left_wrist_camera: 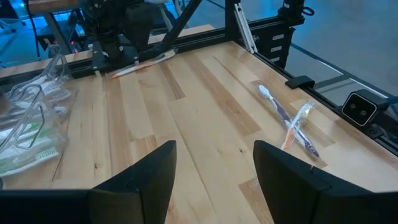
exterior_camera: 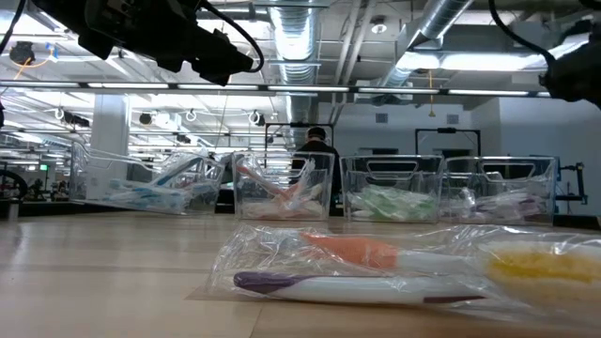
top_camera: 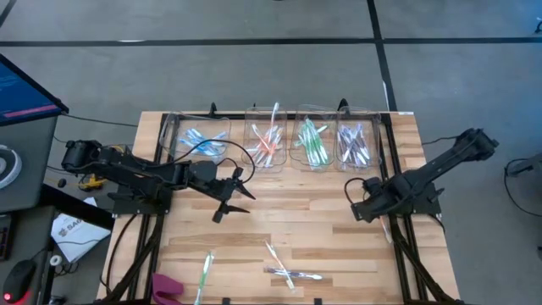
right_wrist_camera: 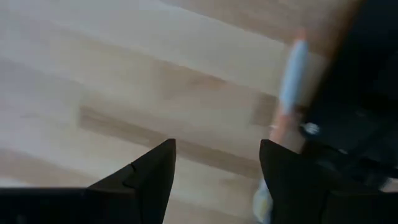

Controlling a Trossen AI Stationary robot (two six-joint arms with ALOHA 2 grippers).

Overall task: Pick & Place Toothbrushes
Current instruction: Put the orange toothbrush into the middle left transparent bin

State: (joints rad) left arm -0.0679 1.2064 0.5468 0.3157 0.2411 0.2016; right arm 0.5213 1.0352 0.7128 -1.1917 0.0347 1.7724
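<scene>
Loose toothbrushes lie flat on the wooden table near its front edge: a green one (top_camera: 206, 273) and a crossed pair in clear wrappers (top_camera: 284, 271), (left_wrist_camera: 291, 122), with orange (exterior_camera: 357, 250) and purple (exterior_camera: 329, 282) accents. Another orange-accented toothbrush (right_wrist_camera: 290, 87) lies by the right arm's base (left_wrist_camera: 143, 62). Four clear bins (top_camera: 269, 140) along the far edge hold blue, orange, green and purple toothbrushes. My left gripper (top_camera: 232, 196), (left_wrist_camera: 214, 149) hovers open over the table's middle left. My right gripper (top_camera: 356, 203), (right_wrist_camera: 217, 149) is open above bare wood, pointing down.
Black frame rails (top_camera: 391, 152) run along the table's sides and behind the bins. A pink object (top_camera: 167, 286) sits at the front left corner. Bare wood lies between the bins and the loose toothbrushes. A person (exterior_camera: 315, 150) stands beyond the bins.
</scene>
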